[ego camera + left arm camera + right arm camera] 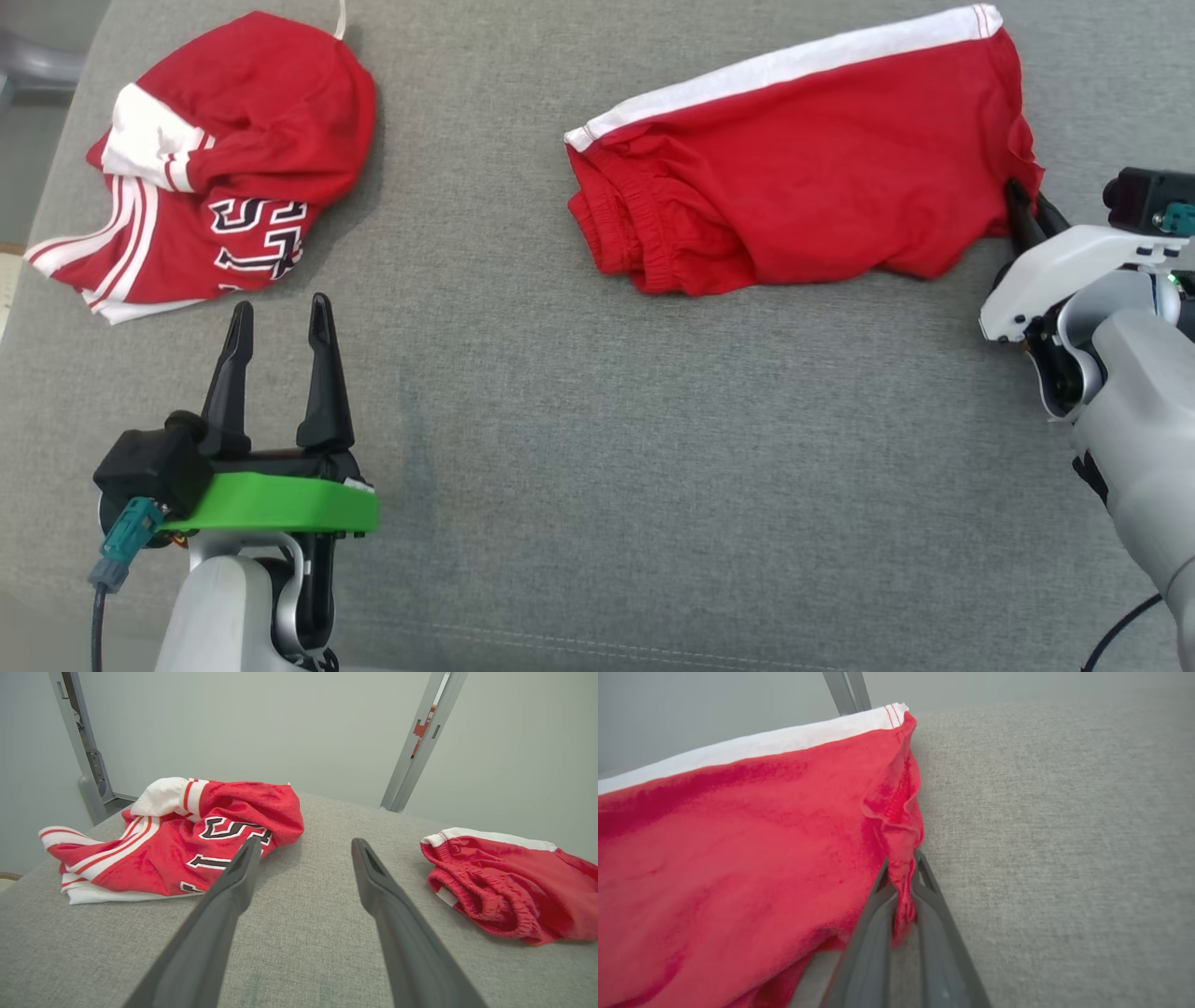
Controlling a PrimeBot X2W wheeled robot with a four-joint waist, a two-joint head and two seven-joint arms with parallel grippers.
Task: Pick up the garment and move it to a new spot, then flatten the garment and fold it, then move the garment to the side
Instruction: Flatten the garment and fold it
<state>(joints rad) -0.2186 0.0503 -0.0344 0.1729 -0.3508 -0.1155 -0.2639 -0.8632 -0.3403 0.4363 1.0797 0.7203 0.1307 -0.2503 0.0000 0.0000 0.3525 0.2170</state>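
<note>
The garment, red shorts [803, 168] with a white side stripe, lies on the grey surface at the upper right, waistband toward the left. My right gripper [1027, 207] is shut on the garment's right hem edge. In the right wrist view a pinched fold of red cloth [903, 877] sits between the closed fingers [934, 905]. My left gripper [280, 322] stands open at the lower left with nothing between its fingers [233, 882], just below a crumpled red jersey [224, 177]. The shorts [509, 886] also lie to the right in the left wrist view.
The red and white jersey [187, 840] with black lettering lies bunched at the upper left, near the surface's left edge. Grey cushion fabric [653, 448] spreads between the two arms. Metal frame posts [416, 742] stand behind the surface against a pale wall.
</note>
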